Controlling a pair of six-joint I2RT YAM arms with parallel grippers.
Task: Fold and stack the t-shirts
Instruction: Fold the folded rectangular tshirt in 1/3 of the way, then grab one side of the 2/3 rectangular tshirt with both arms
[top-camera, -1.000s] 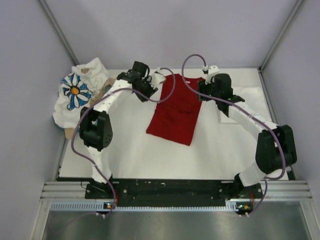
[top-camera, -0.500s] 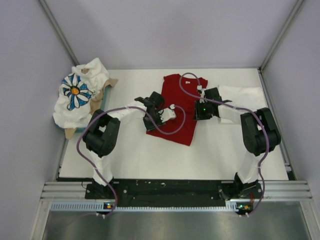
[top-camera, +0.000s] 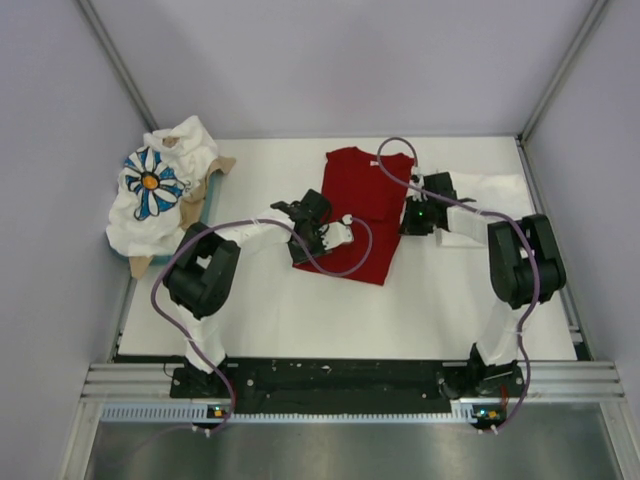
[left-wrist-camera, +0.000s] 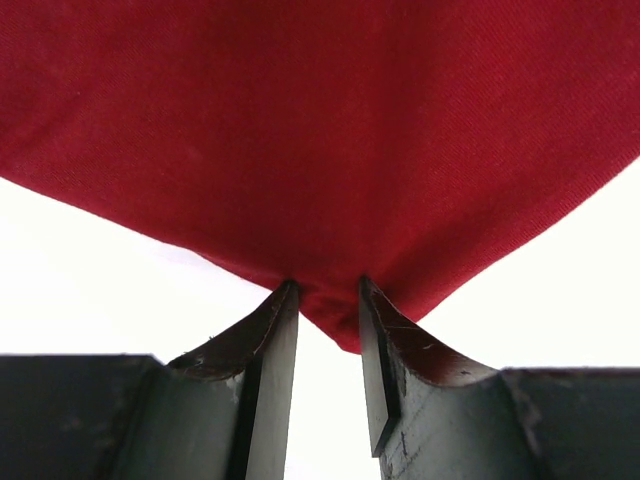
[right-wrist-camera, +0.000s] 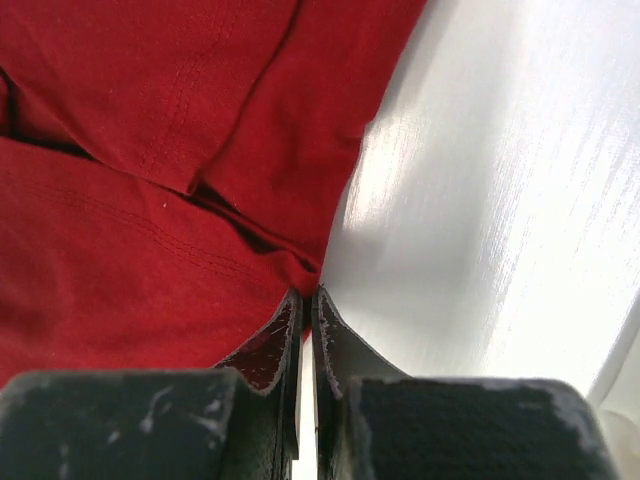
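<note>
The red t-shirt (top-camera: 360, 200) lies partly folded in the middle of the table. My left gripper (top-camera: 338, 233) is low at its near left edge. In the left wrist view a corner of the red cloth (left-wrist-camera: 320, 130) dips between the fingertips of the left gripper (left-wrist-camera: 328, 290), whose jaws stand apart. My right gripper (top-camera: 404, 222) is at the shirt's right edge. There the right gripper (right-wrist-camera: 306, 293) is shut, pinching a fold of the red cloth (right-wrist-camera: 120, 250). The daisy-print t-shirt (top-camera: 150, 185) is heaped at the far left. A plain white t-shirt (top-camera: 490, 190) lies under the right arm.
The tan-and-teal tray (top-camera: 218, 168) sits under the daisy-print heap by the left wall. Grey walls close in the table on three sides. Both arms' purple cables loop over the red cloth.
Both grippers have come from the shirt's far end down to its side edges. The right jaws closed on the right edge. The left jaws narrowed slightly.
</note>
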